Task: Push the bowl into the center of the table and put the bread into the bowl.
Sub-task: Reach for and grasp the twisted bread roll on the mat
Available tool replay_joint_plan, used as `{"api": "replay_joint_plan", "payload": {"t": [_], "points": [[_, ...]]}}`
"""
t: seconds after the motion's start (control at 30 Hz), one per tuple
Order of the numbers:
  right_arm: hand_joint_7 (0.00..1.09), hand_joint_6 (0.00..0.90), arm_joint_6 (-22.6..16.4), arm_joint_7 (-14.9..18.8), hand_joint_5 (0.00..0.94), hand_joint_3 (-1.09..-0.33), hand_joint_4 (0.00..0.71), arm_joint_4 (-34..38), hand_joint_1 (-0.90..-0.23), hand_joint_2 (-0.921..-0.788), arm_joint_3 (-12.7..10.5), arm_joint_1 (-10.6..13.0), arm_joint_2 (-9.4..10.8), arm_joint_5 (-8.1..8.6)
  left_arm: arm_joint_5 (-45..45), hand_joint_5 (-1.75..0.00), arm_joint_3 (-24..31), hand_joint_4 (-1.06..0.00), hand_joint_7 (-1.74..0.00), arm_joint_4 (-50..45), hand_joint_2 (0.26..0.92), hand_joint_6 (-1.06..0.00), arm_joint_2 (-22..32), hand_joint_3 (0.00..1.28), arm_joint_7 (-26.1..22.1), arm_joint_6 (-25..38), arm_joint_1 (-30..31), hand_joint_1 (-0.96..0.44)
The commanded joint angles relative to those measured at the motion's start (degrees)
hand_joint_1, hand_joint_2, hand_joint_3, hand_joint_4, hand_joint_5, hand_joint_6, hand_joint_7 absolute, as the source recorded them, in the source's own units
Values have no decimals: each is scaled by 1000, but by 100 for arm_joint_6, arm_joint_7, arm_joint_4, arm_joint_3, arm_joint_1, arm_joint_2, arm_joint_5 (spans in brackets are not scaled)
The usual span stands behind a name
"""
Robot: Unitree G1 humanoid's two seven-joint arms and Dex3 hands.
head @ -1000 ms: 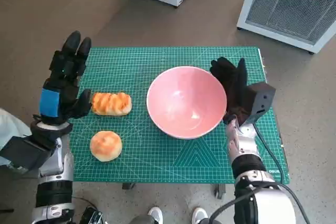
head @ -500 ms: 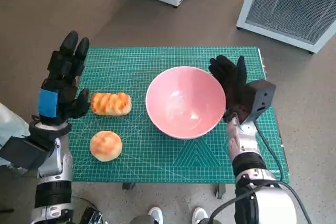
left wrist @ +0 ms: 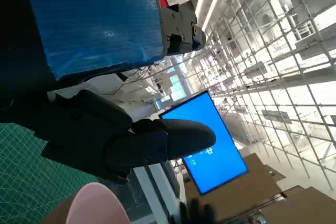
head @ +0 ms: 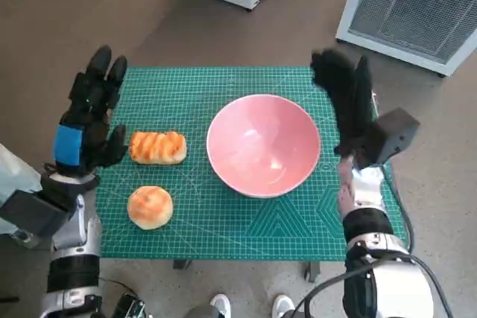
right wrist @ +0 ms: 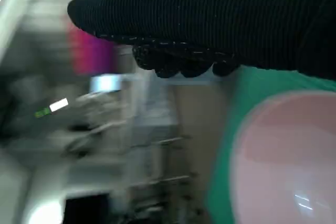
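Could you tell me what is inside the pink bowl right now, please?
Nothing: the bowl's pink inside is bare to the bottom. Both breads, the long loaf and the round bun, lie on the green mat beside it.

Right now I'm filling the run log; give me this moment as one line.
bowl: mid-table, empty | breads: long loaf, round bun on mat | left hand: open beside loaf | right hand: open, off bowl

The right hand lifts off the bowl's right rim and now sits higher and further right in the head view, fingers blurred, apart from the bowl.
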Motion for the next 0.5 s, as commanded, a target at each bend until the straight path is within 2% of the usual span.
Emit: {"api": "replay_joint_plan", "payload": {"t": [0.03,0.07,0.17,0.23,0.33,0.5], "points": [[45,264,-573,473,9,-768,189,-165,-723,-921,78,-1,-17,135,-45,-3,-53,-217,-165,109,921,-121,-22,551,-48,-42,-246,-675],[45,264,-670,564,9,-770,190,-199,-724,-921,84,-7,-19,175,-42,-3,-61,-217,-164,134,921,-122,-31,547,-50,-41,-279,-677],[49,263,-751,1313,5,-766,187,-557,-732,-921,17,-12,6,680,-80,-1,-152,-211,-160,357,921,-138,-122,517,-164,-38,-544,-692],[52,265,-713,1545,4,-740,185,-719,-737,-921,7,27,6,871,-123,-1,-184,-208,-158,442,921,-142,-150,507,-249,-47,-645,-698],[56,266,-672,1685,2,-714,182,-905,-746,-921,28,94,-17,1008,-147,-1,-204,-207,-152,541,921,-143,-160,497,-330,-69,-761,-705],[63,271,-668,1736,2,-687,183,-1127,-758,-921,64,202,-59,1099,-161,-1,-223,-207,-142,667,921,-148,-188,471,-440,-97,-932,-716]]}}
